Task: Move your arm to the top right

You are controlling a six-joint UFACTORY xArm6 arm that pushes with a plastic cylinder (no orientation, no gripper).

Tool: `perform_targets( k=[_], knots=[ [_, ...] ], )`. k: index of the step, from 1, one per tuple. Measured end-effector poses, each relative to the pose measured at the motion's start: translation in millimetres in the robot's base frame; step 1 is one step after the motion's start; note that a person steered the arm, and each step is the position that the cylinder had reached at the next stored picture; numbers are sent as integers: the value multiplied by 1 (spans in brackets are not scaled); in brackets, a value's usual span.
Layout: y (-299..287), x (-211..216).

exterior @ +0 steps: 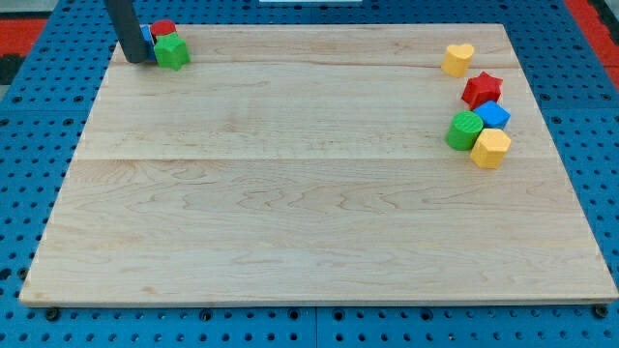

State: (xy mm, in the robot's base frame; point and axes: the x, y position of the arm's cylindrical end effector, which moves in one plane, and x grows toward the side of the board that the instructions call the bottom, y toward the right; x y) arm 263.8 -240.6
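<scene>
My tip rests on the wooden board at the view's top left. It stands just left of a green block, with a red block behind that and a sliver of a blue block partly hidden by the rod. At the view's right, far from the tip, lie a yellow heart, a red star, a blue cube, a green cylinder and a yellow hexagon.
The board lies on a blue pegboard table. A red surface shows at the view's top left corner and another at the top right corner.
</scene>
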Motion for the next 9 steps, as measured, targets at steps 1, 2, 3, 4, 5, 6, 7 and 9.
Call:
perform_targets(
  k=[1, 2, 3, 4, 5, 6, 7, 9],
  knots=[
    [37, 15],
    [104, 54],
    [158, 120],
    [246, 189],
    [335, 234],
    [414, 246],
    [449, 216],
    [468, 149]
  ],
)
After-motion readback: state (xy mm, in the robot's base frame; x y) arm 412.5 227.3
